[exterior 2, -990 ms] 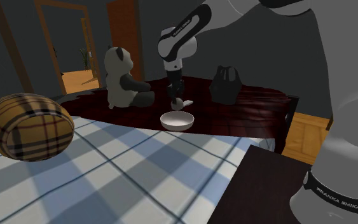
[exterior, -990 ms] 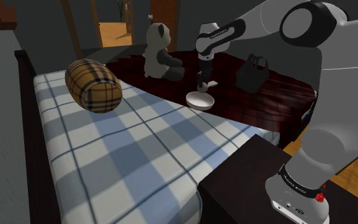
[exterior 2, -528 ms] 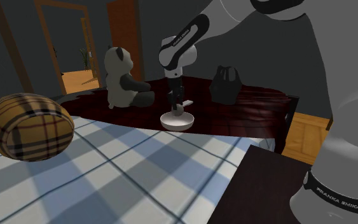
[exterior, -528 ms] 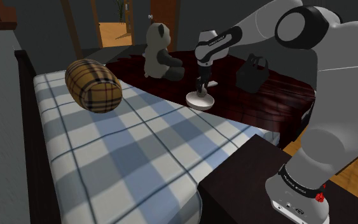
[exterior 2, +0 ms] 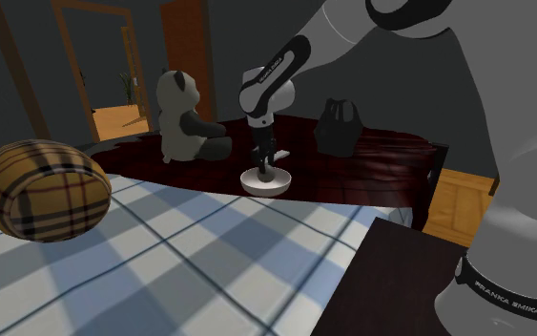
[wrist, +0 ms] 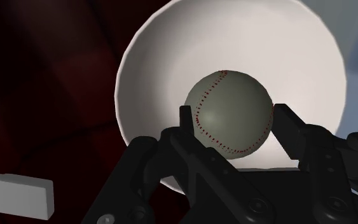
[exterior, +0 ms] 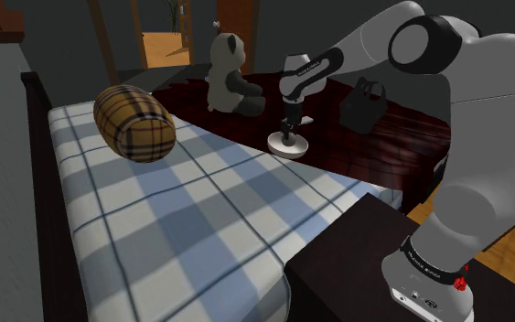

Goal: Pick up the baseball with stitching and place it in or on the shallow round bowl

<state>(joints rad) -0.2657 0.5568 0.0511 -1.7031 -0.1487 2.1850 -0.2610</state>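
The bed (exterior: 182, 229) I reach over has a blue and white checked cover. A dark red blanket (exterior: 402, 137) lies at the shoulder view's upper right and carries a panda toy (exterior: 230, 78), a white bowl (exterior: 273, 143) and a black handbag (exterior: 362, 102). A tan plaid cushion (exterior: 136, 123) lies at upper left.

A blue-checked bed (exterior: 182, 220) is filling the shoulder view's lower left, a dark red blanket (exterior: 402, 137) lying across its far end. Dark grey walls (exterior: 63, 37) are surrounding an open doorway (exterior: 159, 27) at top centre. Wood flooring (exterior: 511, 247) is showing at lower right.
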